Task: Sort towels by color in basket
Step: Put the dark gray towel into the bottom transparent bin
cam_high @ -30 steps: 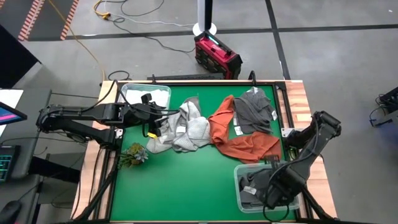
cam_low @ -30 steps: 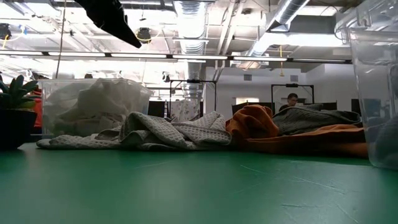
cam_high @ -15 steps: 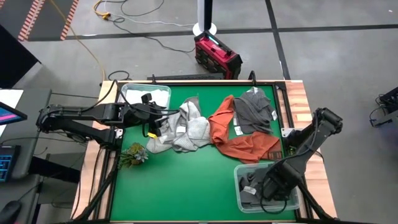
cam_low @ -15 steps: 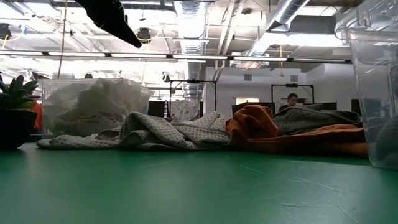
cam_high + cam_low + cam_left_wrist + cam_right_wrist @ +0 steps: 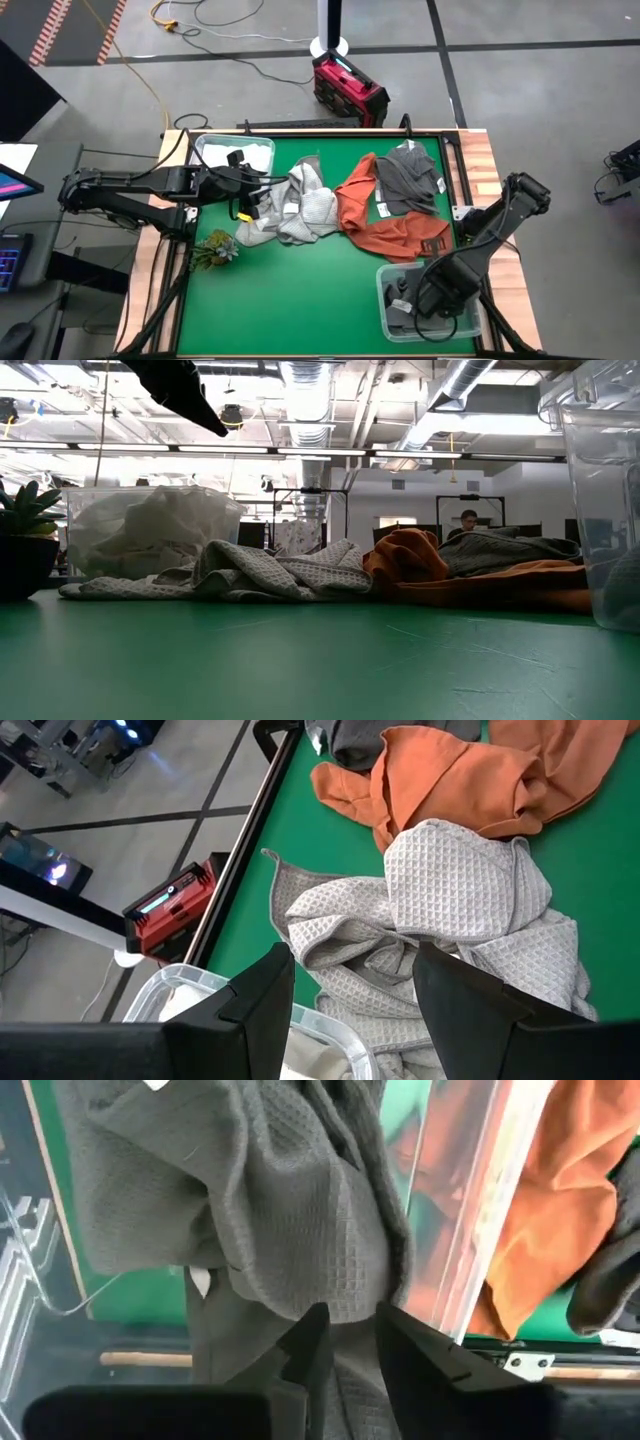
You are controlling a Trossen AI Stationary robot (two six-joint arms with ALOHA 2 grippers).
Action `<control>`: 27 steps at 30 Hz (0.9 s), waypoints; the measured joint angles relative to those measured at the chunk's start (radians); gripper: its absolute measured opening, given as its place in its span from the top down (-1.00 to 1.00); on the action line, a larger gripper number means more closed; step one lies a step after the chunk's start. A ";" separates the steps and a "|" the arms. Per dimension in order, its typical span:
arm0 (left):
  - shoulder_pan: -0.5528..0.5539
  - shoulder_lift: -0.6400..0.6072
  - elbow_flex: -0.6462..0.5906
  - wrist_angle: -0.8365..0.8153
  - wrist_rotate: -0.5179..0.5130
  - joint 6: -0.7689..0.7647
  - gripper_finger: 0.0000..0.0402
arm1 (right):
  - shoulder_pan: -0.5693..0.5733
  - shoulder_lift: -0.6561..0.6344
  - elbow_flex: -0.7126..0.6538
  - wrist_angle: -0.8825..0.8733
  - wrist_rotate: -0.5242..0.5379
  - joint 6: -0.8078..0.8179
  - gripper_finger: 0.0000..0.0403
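Observation:
My right gripper (image 5: 417, 300) is down inside the clear near-right bin (image 5: 384, 276), part open above a dark grey waffle towel (image 5: 280, 1210). My left gripper (image 5: 247, 195) hovers open over the left end of the light grey towels (image 5: 295, 205), which lie crumpled on the green mat. In the left wrist view its fingers stand apart above that cloth (image 5: 440, 910) and touch nothing. A rust orange towel (image 5: 385, 225) and another dark grey towel (image 5: 408, 175) lie spread on the mat's far right. A white towel (image 5: 235, 150) fills the far-left bin. My right gripper holds its two fingers apart over the dark grey towel (image 5: 345, 1295), coming from above and pointing down into the bin. The cloth lies crumpled inside the bin, against its clear wall (image 5: 470, 1250).
A small green plant sprig (image 5: 215, 248) lies at the mat's left edge. The far-left clear bin (image 5: 75, 500) stands behind the light grey pile. The near middle of the green mat (image 5: 290, 300) is bare. Wooden table borders run along both sides.
My right gripper has moved a little toward the table's far side inside the near-right bin. The left arm and the towels on the mat have kept still.

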 joint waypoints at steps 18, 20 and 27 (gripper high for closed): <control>0.000 0.000 0.000 -0.031 0.010 -0.022 0.02 | 0.001 0.001 -0.245 0.056 0.027 0.047 0.58; 0.000 0.000 0.000 -0.031 0.010 -0.022 0.02 | 0.001 0.002 -0.245 0.076 0.025 0.047 0.79; 0.000 0.000 0.000 -0.029 0.010 -0.023 0.02 | -0.043 0.000 -0.178 0.108 0.006 0.182 0.84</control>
